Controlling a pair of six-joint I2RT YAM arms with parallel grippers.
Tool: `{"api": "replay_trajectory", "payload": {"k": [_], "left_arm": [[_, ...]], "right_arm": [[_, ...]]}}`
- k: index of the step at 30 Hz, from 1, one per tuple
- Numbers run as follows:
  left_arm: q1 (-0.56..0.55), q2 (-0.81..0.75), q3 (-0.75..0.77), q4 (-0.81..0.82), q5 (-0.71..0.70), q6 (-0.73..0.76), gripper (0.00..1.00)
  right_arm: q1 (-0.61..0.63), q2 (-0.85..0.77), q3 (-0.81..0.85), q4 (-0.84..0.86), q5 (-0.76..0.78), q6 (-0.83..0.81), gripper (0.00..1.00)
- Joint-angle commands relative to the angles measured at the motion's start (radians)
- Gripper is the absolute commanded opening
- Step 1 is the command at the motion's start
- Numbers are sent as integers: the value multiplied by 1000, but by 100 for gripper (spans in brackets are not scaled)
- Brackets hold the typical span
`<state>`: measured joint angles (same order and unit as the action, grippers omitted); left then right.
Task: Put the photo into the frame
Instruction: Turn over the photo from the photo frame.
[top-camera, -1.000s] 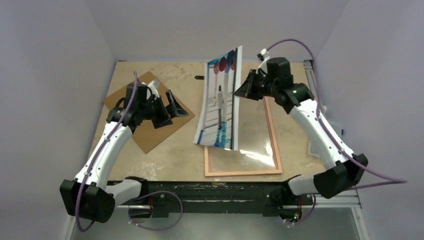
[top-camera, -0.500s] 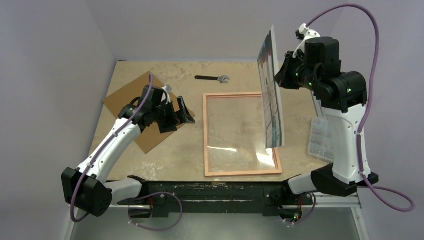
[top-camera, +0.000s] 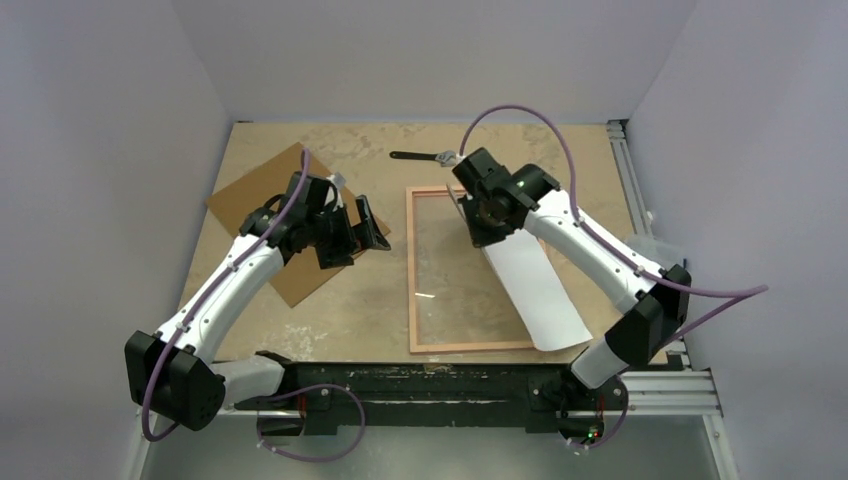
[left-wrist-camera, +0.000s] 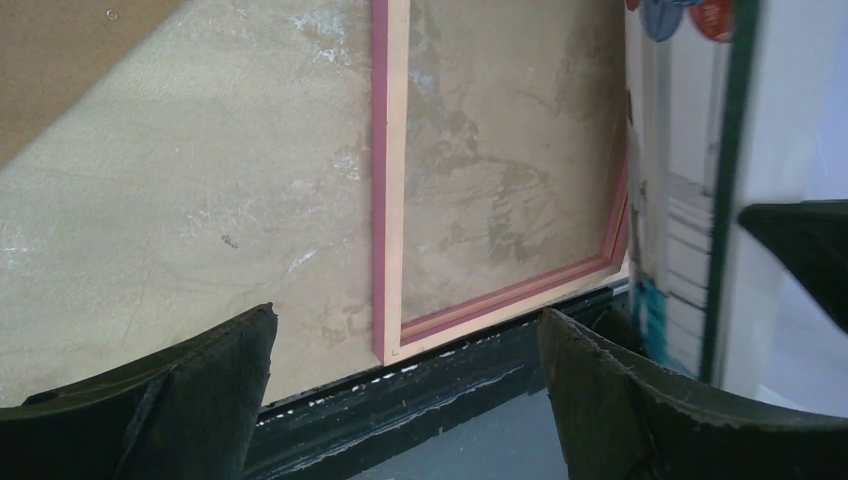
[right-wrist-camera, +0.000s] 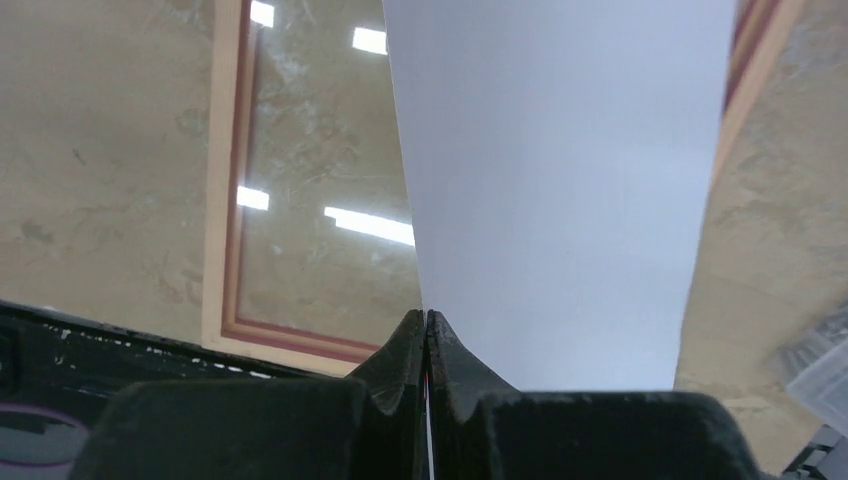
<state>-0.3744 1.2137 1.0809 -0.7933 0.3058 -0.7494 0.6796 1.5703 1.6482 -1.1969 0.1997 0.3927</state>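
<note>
At the near edge of the table, the frame is lying flat with its light wood back facing up, its near rail running just beside the black mounting bar. The photo is slanting across the right part of the frame, plain white back up and printed face down toward the pane. Its near corner is jutting out past the frame's near right corner, so it is not sitting square inside the rails. The left wrist view is showing the print's blue-white columns from underneath, so the sheet is hanging tilted rather than lying flat – whether its low end is touching the pane cannot be told.

Further in, the right gripper is reaching over the pane, its fingers pinching tight on the left edge of the photo. On the left, the left gripper is hovering with its fingers spread wide and gripping nothing, over the edge of a brown board well apart from the frame. Beyond the frame's far rail, a black wrench is lying on the table
</note>
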Motion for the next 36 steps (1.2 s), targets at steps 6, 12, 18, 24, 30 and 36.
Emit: {"api": "replay_trajectory", "payload": {"k": [6,12,18,24,30,36], "left_arm": [[-4,-8,-19,13,-31,-5,100],[-4,-21,-37,13,-46,-14,100],[-4,-49,-73,18,-68,-36,100],[4,-81,-174,90,-79,-85,100],[23,-53,-361,354,51,-160,92],[20,37,-527,713,128,-264,81]], "right_arm": [[140,-34,-214,442,-172,211,0],[163,24,-279,665,-276,298,3],[170,69,-311,843,-436,358,54],[152,35,-363,875,-466,377,76],[33,-36,-505,895,-526,370,77],[-122,-121,-640,871,-573,315,77]]}}
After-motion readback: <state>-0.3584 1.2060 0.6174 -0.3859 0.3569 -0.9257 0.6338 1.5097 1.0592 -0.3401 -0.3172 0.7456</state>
